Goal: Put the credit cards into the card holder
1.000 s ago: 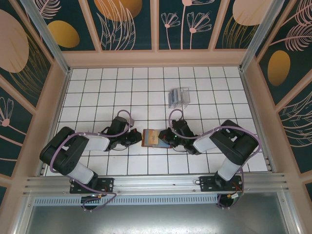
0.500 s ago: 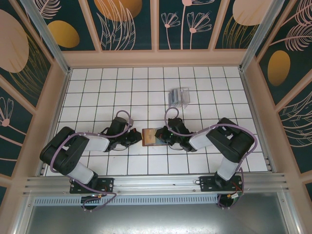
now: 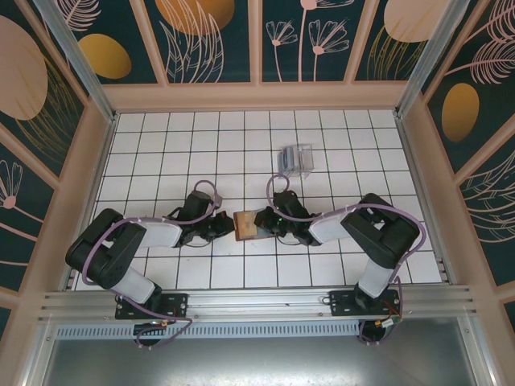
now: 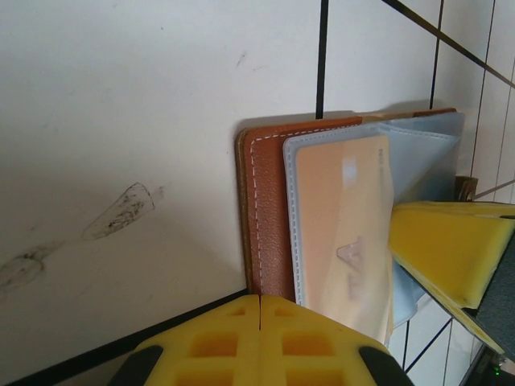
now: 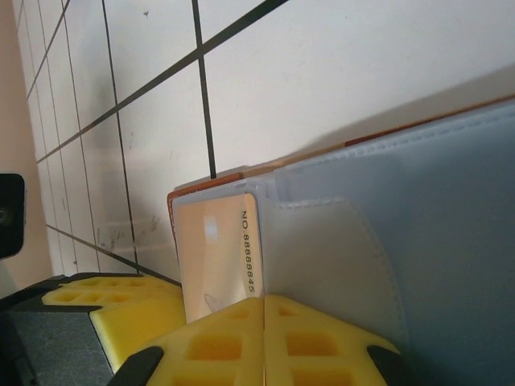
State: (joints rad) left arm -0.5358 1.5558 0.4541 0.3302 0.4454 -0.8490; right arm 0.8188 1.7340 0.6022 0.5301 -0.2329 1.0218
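The reddish-brown card holder (image 3: 244, 225) lies open on the white tiles between both arms, its clear sleeves facing up. A peach-coloured credit card (image 4: 342, 229) marked "NO. 88888845" (image 5: 217, 249) sits inside the outer sleeve. My left gripper (image 4: 259, 304) is shut on the holder's leather edge (image 4: 265, 217), from the left (image 3: 228, 228). My right gripper (image 5: 264, 304) is shut on the card's right edge, low over the holder's right half (image 3: 262, 224). Its yellow fingers (image 4: 447, 249) cover part of the sleeves. A thin strip of the leather edge (image 5: 201, 183) shows behind the sleeve.
A clear plastic box (image 3: 295, 160) with something bluish inside stands two tiles behind the holder. Wooden walls (image 3: 92, 185) enclose the tiled floor on three sides. An aluminium rail (image 3: 257, 301) runs along the near edge by the arm bases.
My right gripper has slid left over the card holder, and now covers the blue area that showed on its right half. The left arm and the holder have stayed put.
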